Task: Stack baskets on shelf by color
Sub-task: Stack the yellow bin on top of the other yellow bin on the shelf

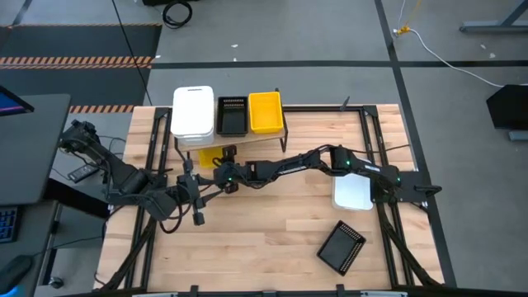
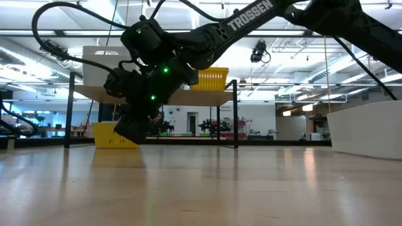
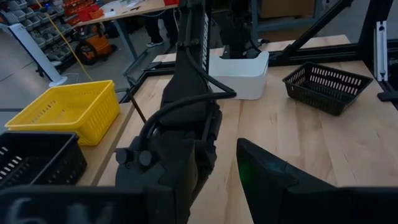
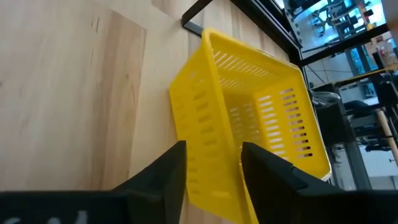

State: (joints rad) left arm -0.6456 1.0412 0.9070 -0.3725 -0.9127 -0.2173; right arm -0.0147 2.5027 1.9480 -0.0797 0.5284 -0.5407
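Now the right gripper (image 4: 211, 165) has its fingers parted astride the near wall of the yellow basket (image 4: 249, 118) on the worktop (image 1: 272, 231) under the shelf (image 1: 285, 124) — seemingly not yet clamped — so it should close squarely on that rim before lifting.

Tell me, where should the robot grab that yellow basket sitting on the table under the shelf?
Probably by the thin top rim of one wall of the yellow basket, one finger inside and one outside. It sits upright and open-topped on the table, partly beneath the shelf, so coming in from the open front side looks best. The right end effector is open and lined up on a wall.
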